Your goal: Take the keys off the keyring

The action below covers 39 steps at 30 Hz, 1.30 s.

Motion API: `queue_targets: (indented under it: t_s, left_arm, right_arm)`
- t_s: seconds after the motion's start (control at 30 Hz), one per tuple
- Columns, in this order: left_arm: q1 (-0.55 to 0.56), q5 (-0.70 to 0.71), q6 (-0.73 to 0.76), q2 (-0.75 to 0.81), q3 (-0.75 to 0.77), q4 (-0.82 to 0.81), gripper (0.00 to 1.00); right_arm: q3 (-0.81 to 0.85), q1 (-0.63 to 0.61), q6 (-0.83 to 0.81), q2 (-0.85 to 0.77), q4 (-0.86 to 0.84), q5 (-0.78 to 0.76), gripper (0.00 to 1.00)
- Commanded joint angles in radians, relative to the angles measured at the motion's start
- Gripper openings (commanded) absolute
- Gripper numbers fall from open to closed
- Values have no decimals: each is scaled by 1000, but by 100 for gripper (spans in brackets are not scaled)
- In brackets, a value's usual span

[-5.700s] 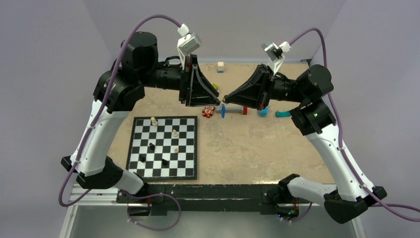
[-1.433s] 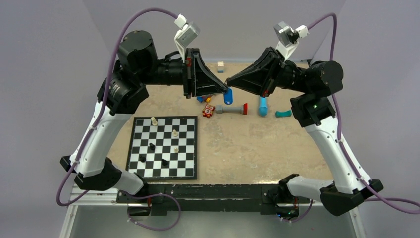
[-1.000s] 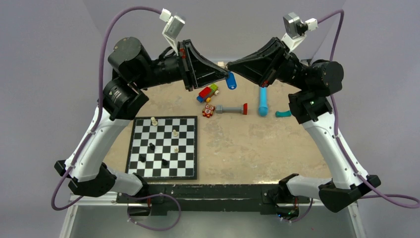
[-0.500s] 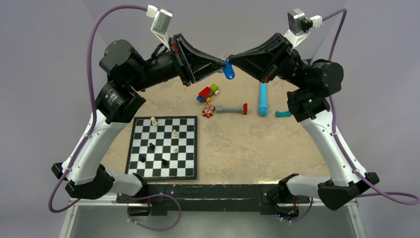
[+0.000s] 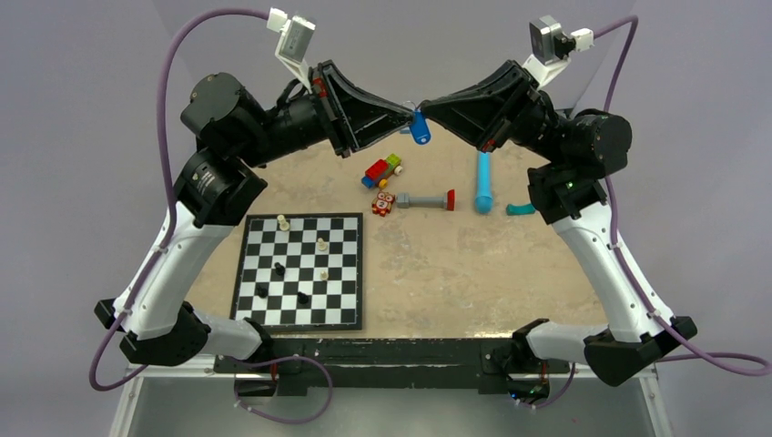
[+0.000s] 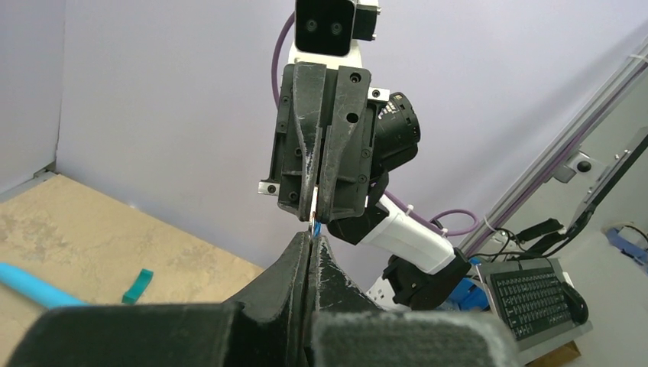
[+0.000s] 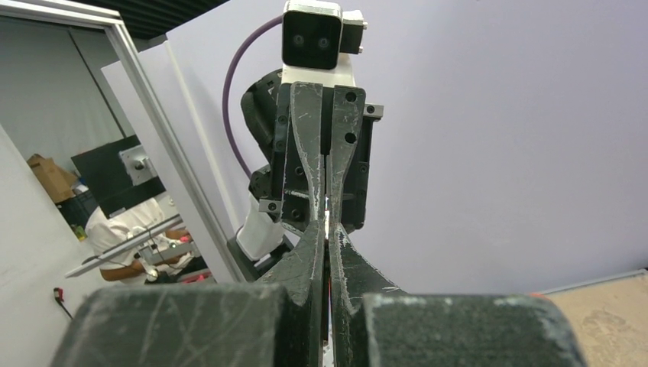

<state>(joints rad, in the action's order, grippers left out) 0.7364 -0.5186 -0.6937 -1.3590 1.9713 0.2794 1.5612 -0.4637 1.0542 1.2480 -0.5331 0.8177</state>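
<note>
**Top view.** Shows the left gripper and the right gripper raised well above the table, meeting tip to tip over the middle of its far edge. Shows both pairs of fingers pressed together, with no gap visible from above. Places the keyring in the air just beneath the meeting tips, with its blue tag hanging down, slightly tilted and clear of the table.

**Left wrist view.** Looks along the closed left fingers at the right gripper straight ahead, the two sets of tips almost touching. Shows a thin pale metal strip, the keys, pinched edge-on between the right fingers. Shows a small blue part of the keyring at the left fingertips, apparently nipped there; cannot confirm how deep it sits.

**Right wrist view.** Repeats the same meeting from the opposite side, with both pairs of fingers closed and a pale sliver between the tips.

**On the table.** Near the far edge, below the grippers:
- a toy brick car
- a red block with white spots
- touching that block, a grey bar with a red end

Farther toward the right edge:
- a light-blue cylinder
- a teal piece

Toward the near left corner:
- a chessboard carrying a few chess pieces
</note>
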Motion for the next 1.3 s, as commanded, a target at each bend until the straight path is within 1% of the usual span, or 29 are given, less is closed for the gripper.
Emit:
queue_targets:
  t_s: [0.0, 0.17, 0.3, 0.4, 0.5, 0.57, 0.67, 0.8, 0.93, 1.07, 1.17, 1.27]
  left_arm:
    - [-8, 111, 68, 18, 83, 9, 0]
    - [-21, 206, 156, 42, 129, 140, 0]
    - [-38, 337, 243, 75, 156, 293, 0]
    - [-48, 436, 288, 101, 147, 379, 0]
    - [-52, 466, 296, 115, 119, 426, 0]
    - [-52, 456, 284, 112, 97, 456, 0]
    - [-52, 442, 244, 105, 35, 495, 0]
    - [-54, 361, 200, 89, -62, 533, 0]
    - [-54, 265, 145, 80, -210, 499, 0]
    - [-54, 170, 125, 25, -315, 477, 0]
    - [-56, 113, 137, -29, -359, 478, 0]
    - [-58, 53, 165, -113, -373, 496, 0]
  right_arm:
    - [4, -7, -25, -42, 17, 73, 0]
    - [-41, 3, -142, -116, 173, 64, 0]
    - [-98, 39, -199, -196, 263, 58, 0]
    - [-136, 61, -247, -250, 351, 35, 0]
    - [-143, 64, -304, -278, 452, 3, 0]
    - [-138, 64, -355, -288, 543, -43, 0]
    - [-118, 64, -442, -300, 733, -158, 0]
    - [-108, 64, -514, -307, 888, -247, 0]
    - [-109, 64, -545, -288, 1030, -314, 0]
    - [-123, 65, -582, -256, 1189, -448, 0]
    - [-153, 64, -592, -251, 1249, -513, 0]
    - [-197, 64, -597, -236, 1285, -527, 0]
